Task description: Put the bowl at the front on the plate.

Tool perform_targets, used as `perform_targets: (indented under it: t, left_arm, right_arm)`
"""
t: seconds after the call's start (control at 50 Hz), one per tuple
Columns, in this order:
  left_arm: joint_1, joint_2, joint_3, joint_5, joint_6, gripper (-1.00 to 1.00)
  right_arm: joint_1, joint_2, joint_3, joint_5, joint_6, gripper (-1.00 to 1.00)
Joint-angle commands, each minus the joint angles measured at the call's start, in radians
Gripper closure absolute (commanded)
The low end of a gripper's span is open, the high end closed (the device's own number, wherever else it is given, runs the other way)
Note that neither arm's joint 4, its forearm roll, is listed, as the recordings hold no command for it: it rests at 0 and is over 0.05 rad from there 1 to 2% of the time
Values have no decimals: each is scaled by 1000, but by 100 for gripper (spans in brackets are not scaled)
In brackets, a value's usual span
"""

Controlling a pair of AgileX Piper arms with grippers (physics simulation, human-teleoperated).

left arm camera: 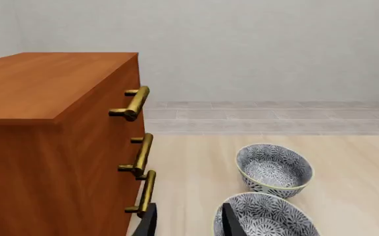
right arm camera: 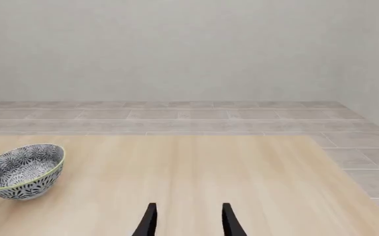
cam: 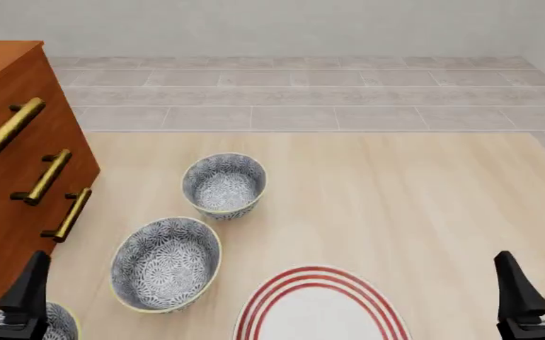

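Three alike grey-and-white floral bowls stand on the table. The bowl at the front shows only as a sliver at the lower left corner of the front view, right beside my left gripper and partly hidden by it. The white plate with red rings lies at the front centre, cut off by the frame edge. The left gripper is open and holds nothing. At the front right, my right gripper is also open and empty, well to the right of the plate; its fingers show over bare tabletop.
A middle bowl and a far bowl stand between the front bowl and the table's back; both show in the left wrist view. A wooden drawer cabinet with brass handles fills the left side.
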Motion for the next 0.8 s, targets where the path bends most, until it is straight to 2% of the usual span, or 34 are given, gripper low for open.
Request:
perform_targets:
  t: [0.02, 0.54, 0.56, 0.58, 0.6, 0.62, 0.7, 0.72, 0.76, 0.8]
  left_arm:
    - [0, 5, -3, -1, 0, -100]
    - [0, 6, -2, -2, -2, -100]
    - [18, 21, 0, -8, -47, -100]
    - [-1, 79, -1, -35, -51, -100]
    - [-12, 197, -1, -86, -47, -100]
    - [-10, 192, -7, -73, -34, -100]
    - [16, 143, -112, 111, -22, -100]
    - [8, 117, -163, 197, -31, -100]
    - [9, 126, -205, 261, -89, -100]
    - [-11, 149, -237, 310, -110, -100]
  right_arm:
    - [0, 7, -1, -4, 0, -100]
    - [0, 2, 0, -1, 0, -100]
    - [0, 2, 0, -1, 0, -100]
    - [0, 2, 0, -1, 0, -100]
    - [0, 2, 0, -1, 0, -100]
    - [0, 2, 0, -1, 0, -100]
    - [0, 2, 0, -1, 0, -100]
    - [1, 2, 0, -1, 0, -100]
    - [0, 2, 0, -1, 0, -100]
    - [0, 2, 0, -1, 0, -100]
